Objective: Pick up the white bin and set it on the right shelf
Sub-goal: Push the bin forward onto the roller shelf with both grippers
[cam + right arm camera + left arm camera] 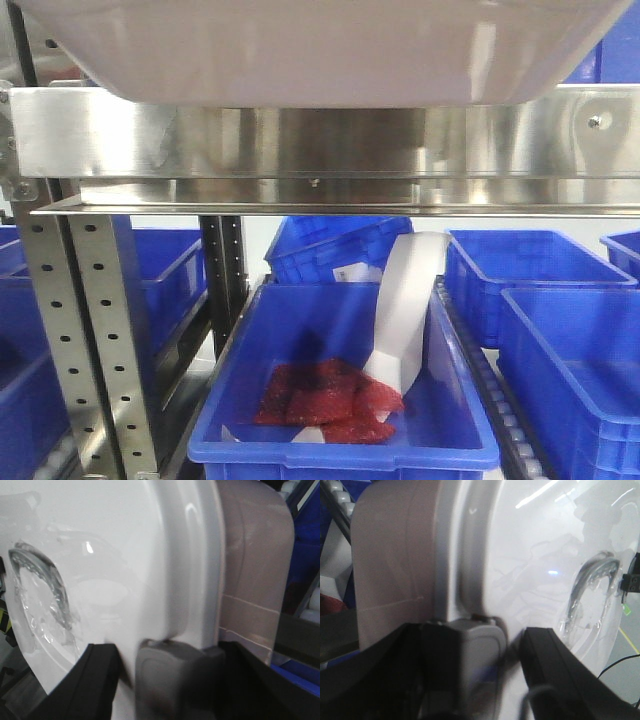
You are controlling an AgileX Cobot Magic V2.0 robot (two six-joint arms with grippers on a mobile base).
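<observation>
The white bin fills the top of the front view, its pale underside crossing the upper edge of the brushed steel rail of the right shelf; whether it bears on the shelf or hangs just above cannot be told. In the left wrist view the left fingers straddle the bin's thick rim, a grey pad pressed against it, closed onto it with no gap showing. The right fingers pinch the rim at the opposite side in the same way, the pad tight against the glossy white face beside the pinkish side wall. Below the rail a perforated upright stands at the left. Under the shelf sits a blue bin holding red mesh and a curled white strip. More blue bins stand close beside and behind it.
</observation>
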